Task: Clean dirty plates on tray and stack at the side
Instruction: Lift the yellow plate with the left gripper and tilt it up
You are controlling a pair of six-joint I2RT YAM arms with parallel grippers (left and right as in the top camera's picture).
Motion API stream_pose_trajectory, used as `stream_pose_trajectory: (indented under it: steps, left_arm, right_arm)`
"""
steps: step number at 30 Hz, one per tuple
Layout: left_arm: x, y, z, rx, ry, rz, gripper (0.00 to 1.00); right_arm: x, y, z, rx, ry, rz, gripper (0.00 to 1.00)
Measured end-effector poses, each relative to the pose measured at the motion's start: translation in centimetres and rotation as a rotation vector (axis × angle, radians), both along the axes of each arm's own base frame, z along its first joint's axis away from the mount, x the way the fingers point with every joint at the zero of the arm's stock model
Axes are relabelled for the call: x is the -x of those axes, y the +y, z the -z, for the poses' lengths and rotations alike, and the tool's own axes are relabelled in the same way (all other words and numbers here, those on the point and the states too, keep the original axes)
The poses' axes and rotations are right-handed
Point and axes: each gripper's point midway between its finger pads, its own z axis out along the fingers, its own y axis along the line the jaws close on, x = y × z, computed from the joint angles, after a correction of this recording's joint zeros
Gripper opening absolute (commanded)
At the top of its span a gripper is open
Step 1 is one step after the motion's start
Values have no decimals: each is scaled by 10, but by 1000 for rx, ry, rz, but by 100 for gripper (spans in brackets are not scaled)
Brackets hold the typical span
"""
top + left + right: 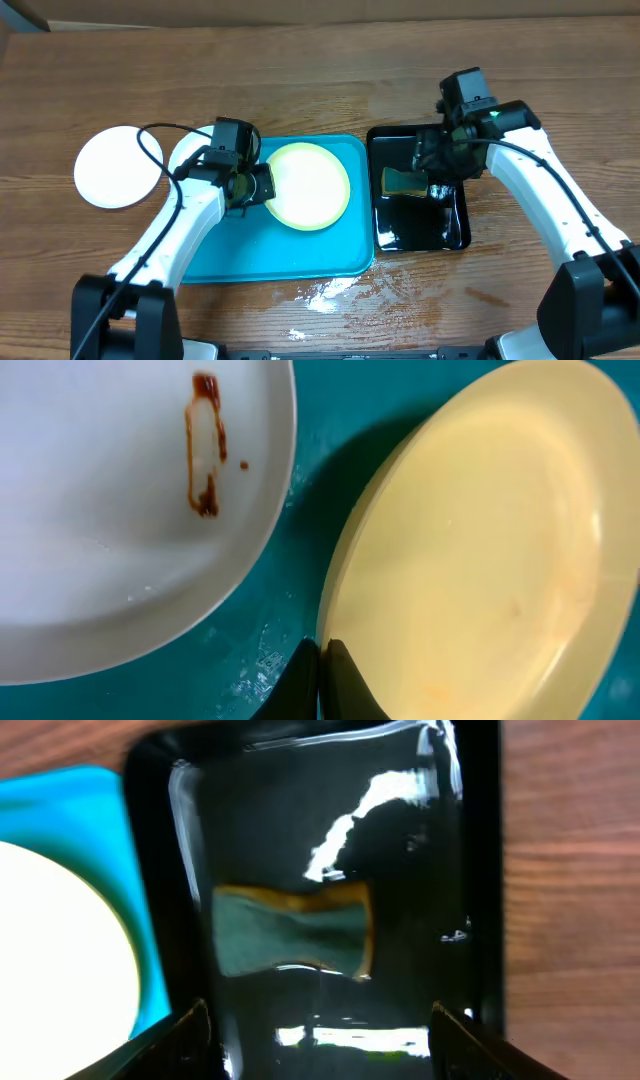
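Plate [308, 185] on tray [300, 255]; sponge [403, 181] in basin [425, 230] (right of tray).

overhead straight down on table [320, 60], left wrist close over yellow plate [480, 550], right wrist over black tray [250, 830]

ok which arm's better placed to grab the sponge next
Right. The right gripper hangs open over the sponge in the black tray; the left gripper is closed on the rim of the yellow plate.

Wooden table [320, 70], water splashes [325, 292] near front edge
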Motion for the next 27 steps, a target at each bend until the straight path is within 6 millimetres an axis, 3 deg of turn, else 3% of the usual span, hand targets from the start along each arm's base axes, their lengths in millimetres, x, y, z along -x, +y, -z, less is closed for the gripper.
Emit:
stream_pose_trajectory:
  steps: [6,17,27]
  left_arm:
    - [-9,7,-26,-41,-91,12,4]
    - [-18,14,-54,-127,-200,82,4]
    - [-26,-25,-89,-373,-353,202,4]
  right_arm:
    - [7,-14,2,7,45,47,75]
    - [7,-16,2,7,45,52,80]
    - [6,-18,3,21,42,55,81]
